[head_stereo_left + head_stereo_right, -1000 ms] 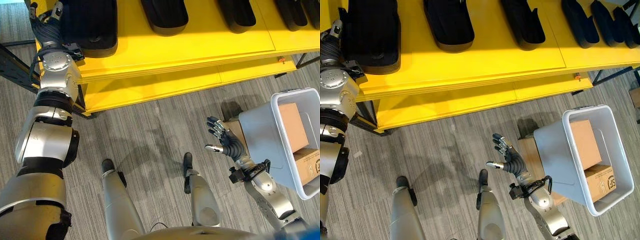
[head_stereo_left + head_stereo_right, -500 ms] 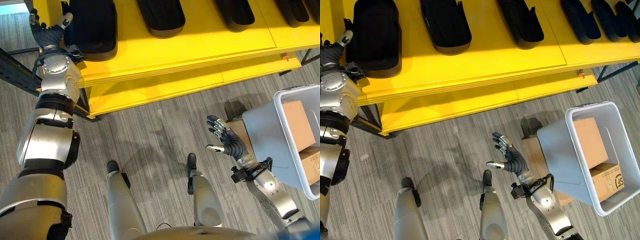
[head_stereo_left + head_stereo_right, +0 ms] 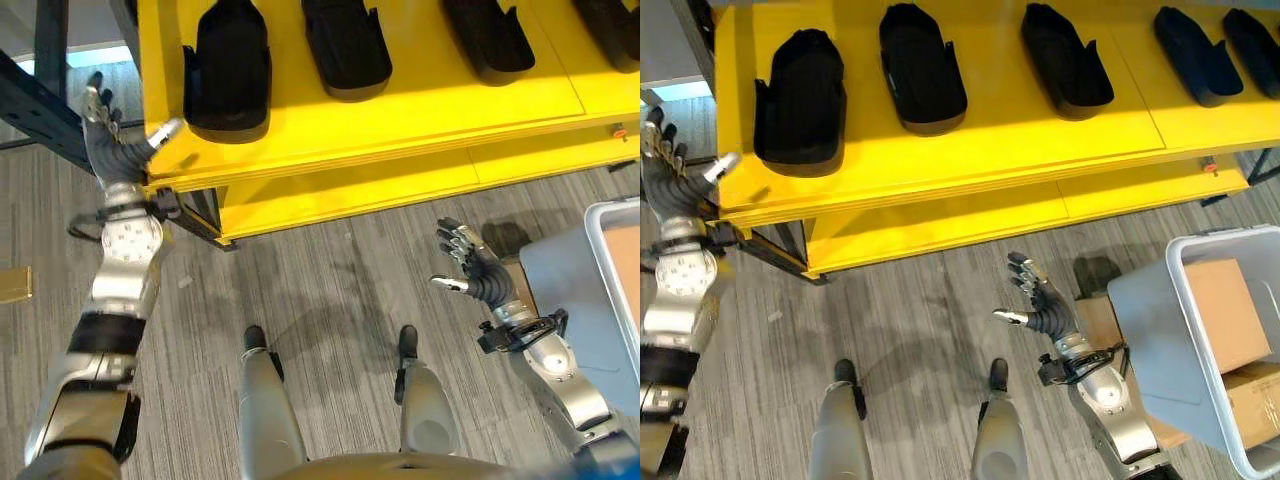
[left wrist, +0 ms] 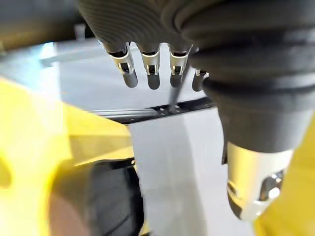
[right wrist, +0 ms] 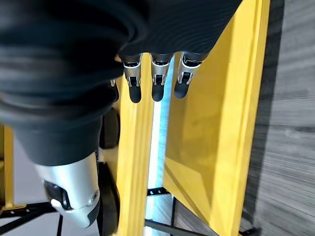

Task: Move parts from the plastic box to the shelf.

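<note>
Five black parts are seen in a row on the top board of the yellow shelf (image 3: 970, 140): the leftmost part (image 3: 800, 102) near the shelf's left end, a second part (image 3: 922, 68) beside it, a third part (image 3: 1067, 62) further right, and two more at the right edge. The left hand (image 3: 115, 150) is held raised just off the shelf's left corner, fingers straight and spread, thumb pointing toward the shelf edge, nothing grasped. The right hand (image 3: 1042, 304) is held above the grey floor (image 3: 910, 310) in front of the lower board, fingers extended and relaxed, empty. The box (image 3: 1160, 320) is placed on a brown base at the robot's right, near the right hand but apart from it; two cardboard cartons (image 3: 1225, 315) are seen inside it.
</note>
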### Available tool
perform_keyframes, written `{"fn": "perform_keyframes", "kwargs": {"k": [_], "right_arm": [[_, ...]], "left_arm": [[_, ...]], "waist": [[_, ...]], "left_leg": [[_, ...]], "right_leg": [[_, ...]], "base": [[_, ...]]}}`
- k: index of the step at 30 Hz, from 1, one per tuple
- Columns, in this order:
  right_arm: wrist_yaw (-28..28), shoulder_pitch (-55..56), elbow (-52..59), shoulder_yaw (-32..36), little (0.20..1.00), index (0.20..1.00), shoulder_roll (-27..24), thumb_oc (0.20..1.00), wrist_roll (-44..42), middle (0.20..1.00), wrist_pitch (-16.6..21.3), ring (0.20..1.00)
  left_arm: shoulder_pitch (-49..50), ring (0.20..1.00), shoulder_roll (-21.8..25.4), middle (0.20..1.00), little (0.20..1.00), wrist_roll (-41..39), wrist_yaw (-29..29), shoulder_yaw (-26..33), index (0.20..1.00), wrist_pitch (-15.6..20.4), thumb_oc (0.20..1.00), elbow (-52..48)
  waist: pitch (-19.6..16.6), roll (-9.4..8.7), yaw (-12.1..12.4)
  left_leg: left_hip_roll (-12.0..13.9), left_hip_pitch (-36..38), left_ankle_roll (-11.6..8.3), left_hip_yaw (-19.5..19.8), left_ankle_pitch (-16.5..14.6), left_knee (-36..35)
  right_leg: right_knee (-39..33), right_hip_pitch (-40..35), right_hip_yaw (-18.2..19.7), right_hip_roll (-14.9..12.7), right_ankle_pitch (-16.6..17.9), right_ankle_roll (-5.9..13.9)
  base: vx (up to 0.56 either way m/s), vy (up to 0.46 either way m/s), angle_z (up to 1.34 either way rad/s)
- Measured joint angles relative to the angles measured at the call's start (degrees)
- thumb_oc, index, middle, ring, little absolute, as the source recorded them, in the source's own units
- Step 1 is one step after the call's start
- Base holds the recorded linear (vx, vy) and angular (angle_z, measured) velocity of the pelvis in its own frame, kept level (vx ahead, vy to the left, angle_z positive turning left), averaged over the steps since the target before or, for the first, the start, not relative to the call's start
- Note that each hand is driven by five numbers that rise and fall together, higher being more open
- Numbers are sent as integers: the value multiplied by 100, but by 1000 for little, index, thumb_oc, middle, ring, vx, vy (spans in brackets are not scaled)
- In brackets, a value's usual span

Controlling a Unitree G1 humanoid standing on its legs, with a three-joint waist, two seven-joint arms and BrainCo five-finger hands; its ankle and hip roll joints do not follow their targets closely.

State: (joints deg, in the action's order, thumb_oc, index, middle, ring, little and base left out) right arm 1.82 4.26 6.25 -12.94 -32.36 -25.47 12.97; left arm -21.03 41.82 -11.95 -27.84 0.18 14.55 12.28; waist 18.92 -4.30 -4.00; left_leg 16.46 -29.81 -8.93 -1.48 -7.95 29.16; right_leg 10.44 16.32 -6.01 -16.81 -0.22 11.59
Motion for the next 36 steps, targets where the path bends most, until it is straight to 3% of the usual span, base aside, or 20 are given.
{"fn": "perform_keyframes", "kwargs": {"k": [2,6,7,12,25,36], "right_arm": [[35,-15,-86,140,1000,1000,2,1000,52,1000,1,1000],[90,21,-84,171,1000,1000,1,1000,108,1000,1,1000],[132,57,-81,172,1000,1000,1,1000,119,1000,1,1000],[203,88,-42,187,1000,1000,-20,1000,205,1000,5,1000],[140,118,-22,291,1000,1000,-22,1000,211,1000,5,1000],[144,181,90,320,1000,1000,-34,1000,207,1000,1,1000]], "left_arm": [[186,1000,303,1000,1000,1541,13,-33,1000,-175,1000,-77],[122,1000,720,1000,1000,2539,49,-276,1000,-270,1000,-68],[73,1000,1050,1000,1000,3148,75,-612,1000,-325,1000,-58],[-540,1000,1206,1000,1000,4452,231,-1368,1000,-449,1000,216],[-1645,1000,987,1000,1000,4748,287,-2056,1000,-719,1000,1115],[-2190,1000,752,1000,1000,4140,290,-2344,1000,-871,1000,2053]], "waist": [[68,114,54],[73,135,22],[76,140,23],[96,208,-31],[99,223,-280],[102,182,-318]], "left_leg": [[-26,310,-28,-8,48,-179],[-38,393,-58,-50,128,-333],[-36,474,-65,-81,136,-339],[-38,622,-70,-111,148,-409],[-17,518,-75,-136,138,-342],[43,258,-68,-127,48,-83]], "right_leg": [[-68,-293,-54,-19,-27,23],[-66,-298,-56,-26,-41,25],[-76,-346,-53,-28,-28,49],[-136,-478,-54,-31,-27,50],[-25,-295,39,-27,-29,44],[96,-70,97,19,-38,34]], "base": [[2,-12,8],[10,-1,2],[22,-6,-3],[0,0,0],[0,7,-2],[2,12,-1]]}}
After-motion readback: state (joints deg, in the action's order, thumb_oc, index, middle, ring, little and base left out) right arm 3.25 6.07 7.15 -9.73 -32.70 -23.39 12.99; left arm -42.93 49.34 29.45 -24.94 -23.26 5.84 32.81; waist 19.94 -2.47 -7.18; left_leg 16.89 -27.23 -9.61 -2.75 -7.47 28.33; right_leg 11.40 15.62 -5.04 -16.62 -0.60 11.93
